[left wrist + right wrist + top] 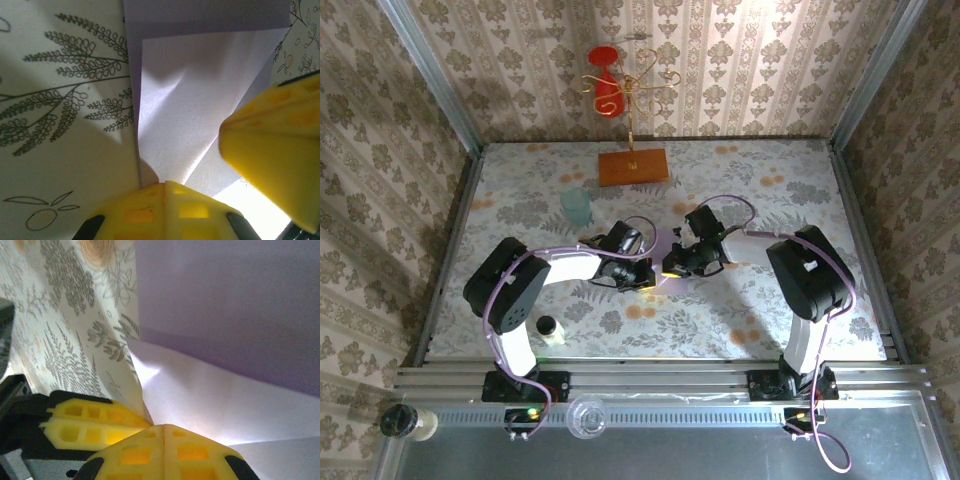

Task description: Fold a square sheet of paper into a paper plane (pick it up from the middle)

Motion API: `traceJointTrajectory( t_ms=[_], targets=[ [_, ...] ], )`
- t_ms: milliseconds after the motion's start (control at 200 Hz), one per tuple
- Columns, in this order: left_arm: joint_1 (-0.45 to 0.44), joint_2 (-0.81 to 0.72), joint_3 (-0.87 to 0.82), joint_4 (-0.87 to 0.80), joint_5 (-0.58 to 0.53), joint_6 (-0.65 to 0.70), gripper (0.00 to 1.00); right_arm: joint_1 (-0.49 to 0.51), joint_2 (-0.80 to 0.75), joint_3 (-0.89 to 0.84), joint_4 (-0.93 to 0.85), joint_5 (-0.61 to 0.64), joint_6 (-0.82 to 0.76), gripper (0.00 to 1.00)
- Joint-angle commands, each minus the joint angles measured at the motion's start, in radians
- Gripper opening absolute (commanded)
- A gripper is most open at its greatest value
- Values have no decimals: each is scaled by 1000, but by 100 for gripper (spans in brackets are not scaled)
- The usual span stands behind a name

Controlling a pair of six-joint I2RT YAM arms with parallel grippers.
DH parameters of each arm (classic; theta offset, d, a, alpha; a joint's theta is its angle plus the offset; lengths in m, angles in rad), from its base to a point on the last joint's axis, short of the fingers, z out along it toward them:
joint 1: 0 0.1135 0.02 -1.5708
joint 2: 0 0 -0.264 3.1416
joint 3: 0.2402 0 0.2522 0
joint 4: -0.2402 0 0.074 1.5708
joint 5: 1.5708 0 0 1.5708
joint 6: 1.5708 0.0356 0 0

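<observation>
**Two pincers meet on a lilac sheet at mid-bench**

The square sheet of paper (663,243) lies near the middle of the flower-patterned bench (770,200), partly covered by both arms, which reach inward from either side. Seen from the wrists, the sheet is already creased, one pale flap lying over a darker layer. The left pincer (165,189) is fully closed, its yellow fingertips pressed together right at the paper's edge beside a crease. The right pincer (164,428) is likewise closed tight, tips on the paper. Whether either has the thin sheet nipped between its tips cannot be told. The two pincers sit just beside each other, each showing in the other's wrist view. Farther back stand a pale teal cup (576,206) and an orange-brown wooden board (633,167), well apart from the paper.
</observation>
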Motion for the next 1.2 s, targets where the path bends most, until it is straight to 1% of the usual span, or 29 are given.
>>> traceJointTrajectory(
  t_ms=[0, 80, 295, 395, 460, 525, 625, 695, 805, 885, 935, 1050, 1195],
  targets=[
    [3, 29, 9, -60, -14, 14, 1, 18, 16, -2, -29, 5, -20, 3],
    [2, 29, 15, -61, -10, 14, 1, 24, 35, 5, -32, 3, -27, 3],
    [2, 6, 29, -50, 5, 19, 1, 25, 84, 12, -72, 51, -44, 3],
    [2, -31, 18, 28, 26, 4, 7, 25, 93, 4, -75, 55, -45, 3],
    [4, -32, 17, 44, 27, -1, 10, 24, 94, 0, -75, 53, -44, 2],
    [6, -13, 18, 51, 29, -5, 12, 25, 91, -2, -74, 53, -44, 2],
    [5, 21, 11, 52, 36, -19, 11, 25, 92, -1, -74, 53, -45, 2],
    [5, 34, -5, 43, 28, -27, 8, 23, 93, -1, -73, 54, -45, 2],
    [5, 46, -15, -20, 13, -44, 4, 19, 95, 0, -66, 49, -44, 2],
    [1, 44, -32, -44, 0, -70, 0, 3, 100, 3, -52, 32, -45, 2],
    [-2, 41, -46, -48, -6, -79, 0, -14, 101, 1, -34, 17, -48, 2],
    [-2, 46, -65, -62, -17, -88, 0, -73, 97, 13, -31, 26, -69, 3],
    [-3, 47, -74, -64, -18, -92, 0, -161, 103, 30, -30, 70, -75, 4]
  ],
)
